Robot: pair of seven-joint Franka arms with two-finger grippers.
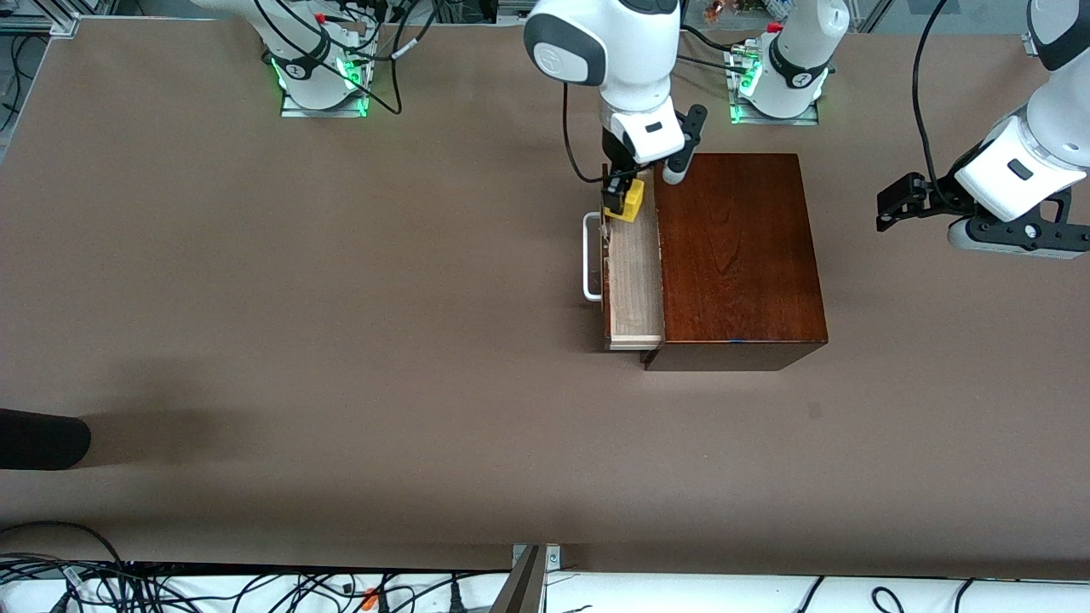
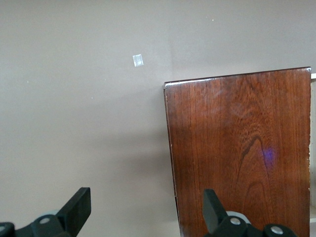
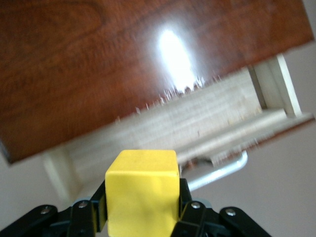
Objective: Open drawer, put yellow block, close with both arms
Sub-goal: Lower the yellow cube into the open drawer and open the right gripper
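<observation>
drawer [image 1: 634,272] partly hidden inside wooden box [image 1: 737,255], box cut off in left wrist view

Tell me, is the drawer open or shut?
Open. The drawer sticks out of the wooden box, showing its pale wood floor, and its white handle stands clear of the box.

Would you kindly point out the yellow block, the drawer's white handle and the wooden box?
yellow block [image 3: 142,195]: right wrist view, its front face.
white handle [image 1: 588,255]: front view, middle of the bar.
wooden box [image 1: 732,247]: front view, centre of its top.
</observation>
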